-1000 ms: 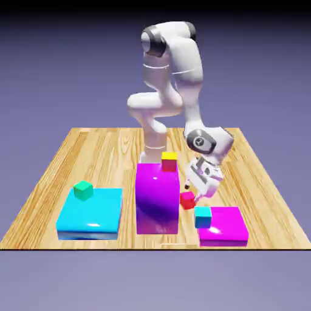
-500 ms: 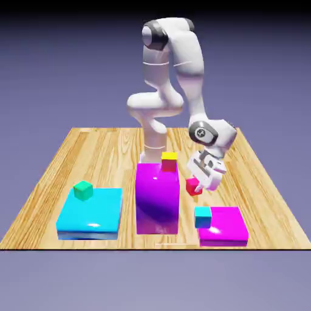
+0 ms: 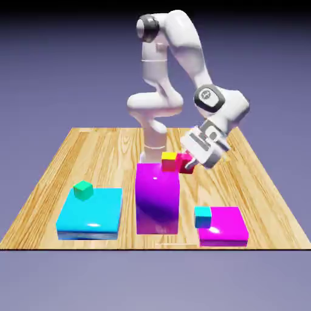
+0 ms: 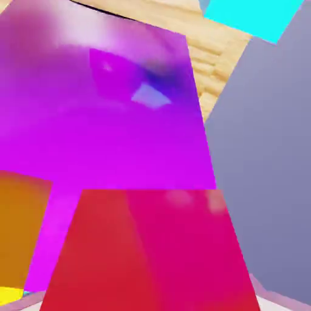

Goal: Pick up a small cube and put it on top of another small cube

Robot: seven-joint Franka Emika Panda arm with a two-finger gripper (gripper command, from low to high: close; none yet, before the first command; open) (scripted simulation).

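Observation:
My gripper (image 3: 189,163) is shut on the tiny red cube (image 3: 186,163) and holds it in the air, just to the right of the tiny yellow cube (image 3: 169,161) in the exterior view. The yellow cube rests on the tall magenta block (image 3: 157,197), near its back edge. The two cubes look level and almost touching. In the hand view the red cube (image 4: 152,255) fills the bottom and hides my fingertips. The yellow cube's orange-tinted side (image 4: 21,225) shows at the lower left, over the magenta block's top (image 4: 103,115).
A flat cyan block (image 3: 91,212) carries a tiny green cube (image 3: 83,190) at the exterior view's left. A low magenta slab (image 3: 223,226) holds a tiny teal cube (image 3: 203,217) at the right. The wooden table (image 3: 97,152) lies beneath.
My gripper has risen from near the table with the red cube and swung left, bringing it level with the yellow cube on the tall block.

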